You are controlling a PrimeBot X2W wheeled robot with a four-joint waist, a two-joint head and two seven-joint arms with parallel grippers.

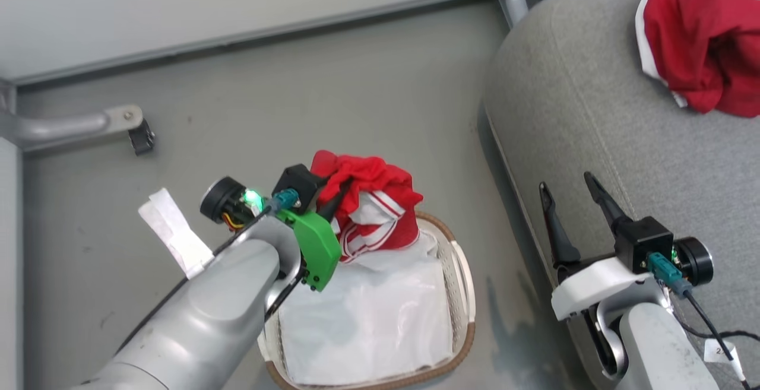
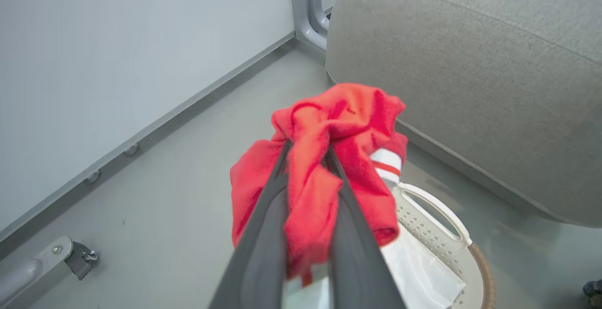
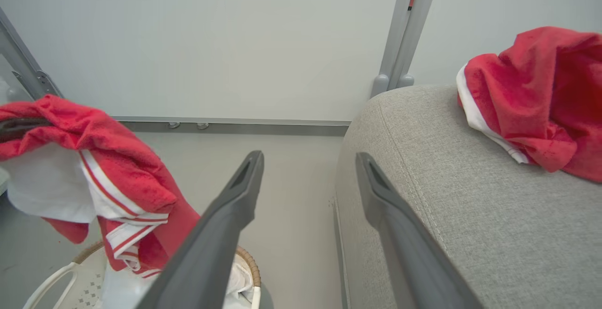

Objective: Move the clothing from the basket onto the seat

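Head view: the left gripper (image 1: 339,195), just left of centre, is pinched narrow on a red garment (image 1: 380,200) with white stripes, which hangs bunched above the far end of the basket (image 1: 466,283). The basket sits on the floor (image 1: 297,93) at six o'clock, and a white sheet (image 1: 374,319) lies inside it. The seat (image 1: 594,111) takes up the side from one to five o'clock, and a second garment (image 1: 700,40), red with white trim, lies crumpled on it at two o'clock. The right gripper (image 1: 565,181), at four o'clock, has its fingers spread wide and empty over the seat's near edge. A strip of white tape sticks out from the left arm at nine o'clock.

Left wrist view: the two dark fingers rise from six o'clock with a fold of the red garment clamped between them. The basket's rim and handle show at five o'clock, the seat from one to three.

Right wrist view: the fingers stand well apart, holding nothing. The red garment hangs at nine o'clock over the basket at seven. The second garment rests on the seat at two o'clock.
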